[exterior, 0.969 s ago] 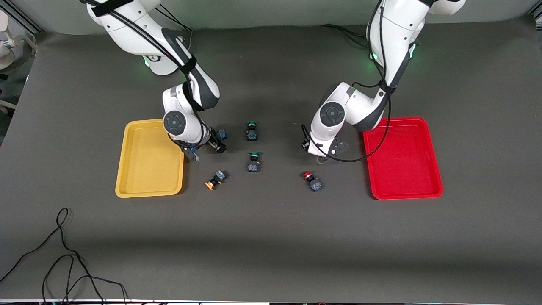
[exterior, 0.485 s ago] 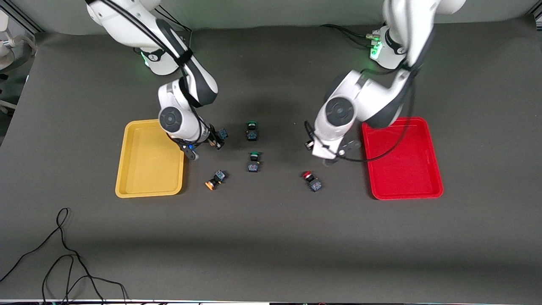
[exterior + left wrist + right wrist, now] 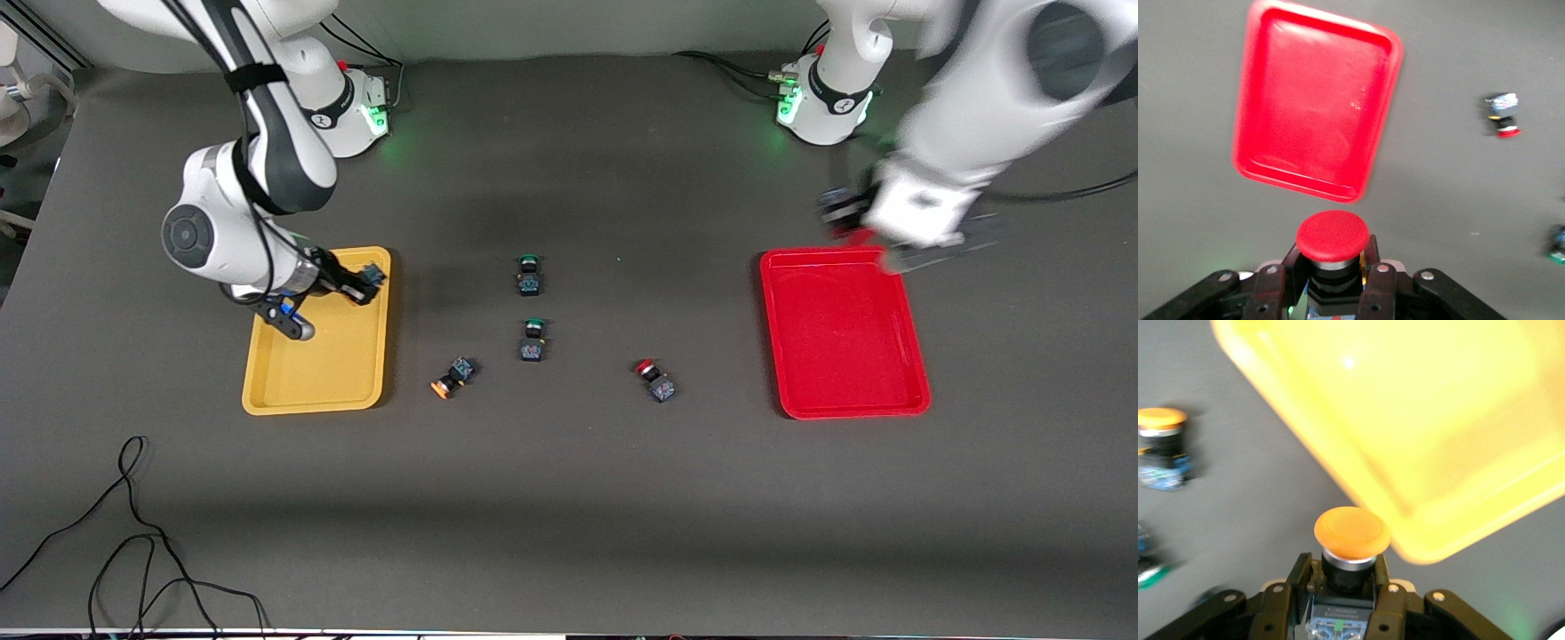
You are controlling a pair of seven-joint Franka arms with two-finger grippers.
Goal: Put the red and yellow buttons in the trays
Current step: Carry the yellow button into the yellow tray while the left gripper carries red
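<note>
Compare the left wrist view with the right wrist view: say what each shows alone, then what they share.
Left wrist only: the left gripper shut on a red button, the red tray, and a second red button lying on the table.

Right wrist only: the right gripper shut on a yellow button, the yellow tray, and a second yellow button lying on the table.

Shared: the grey table, and a partial glimpse of a green button at the frame edge.

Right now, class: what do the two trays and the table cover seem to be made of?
Red tray and yellow tray: probably moulded plastic, smooth and slightly glossy, with rounded corners and light glints. Table cover: matte dark grey, likely fabric or rubber mat, showing no reflections.
</note>
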